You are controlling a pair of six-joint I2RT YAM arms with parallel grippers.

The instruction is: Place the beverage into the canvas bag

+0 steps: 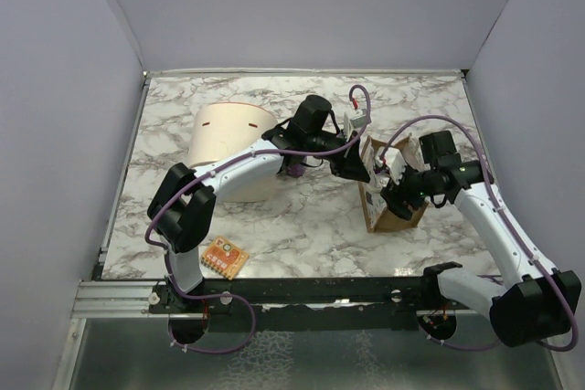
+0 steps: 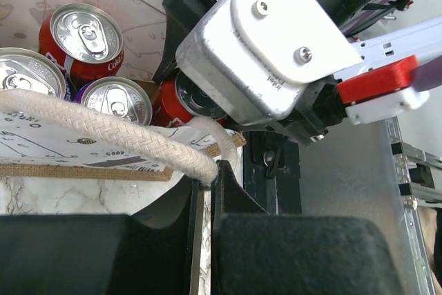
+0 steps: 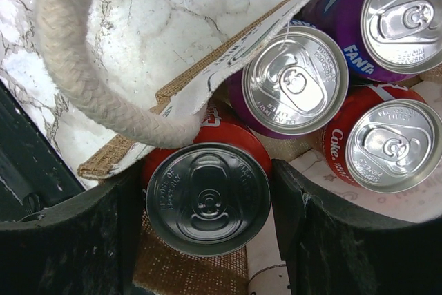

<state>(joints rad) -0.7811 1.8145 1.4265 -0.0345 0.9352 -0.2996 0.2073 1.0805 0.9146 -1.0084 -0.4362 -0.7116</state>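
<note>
Inside bag (image 3: 221, 74) corner: right gripper (image 3: 206, 222) clamps red can (image 3: 207, 191); left gripper (image 2: 206, 191) pinches handle (image 2: 103, 132); lower straight beside 3 cans (image 3: 297, 81), then release.

Looked like a robotics lab test cell: plain walls (image 1: 302, 6) boxed in a marble-print tabletop (image 1: 311, 221), cabled left arm (image 1: 247, 166) & right arm (image 1: 498, 226) bolted to alu rail (image 1: 110, 297).

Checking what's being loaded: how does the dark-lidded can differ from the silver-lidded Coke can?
Lid: the dark-lidded can has a black top; the Coke can has a silver one.
Grip: the dark-lidded can sits between the right gripper's fingers; the Coke can stands free.
Place: the dark-lidded can is at the bag's edge under the handle; the Coke can is deeper in, beside purple cans.
Both are red, upright, unopened.
</note>
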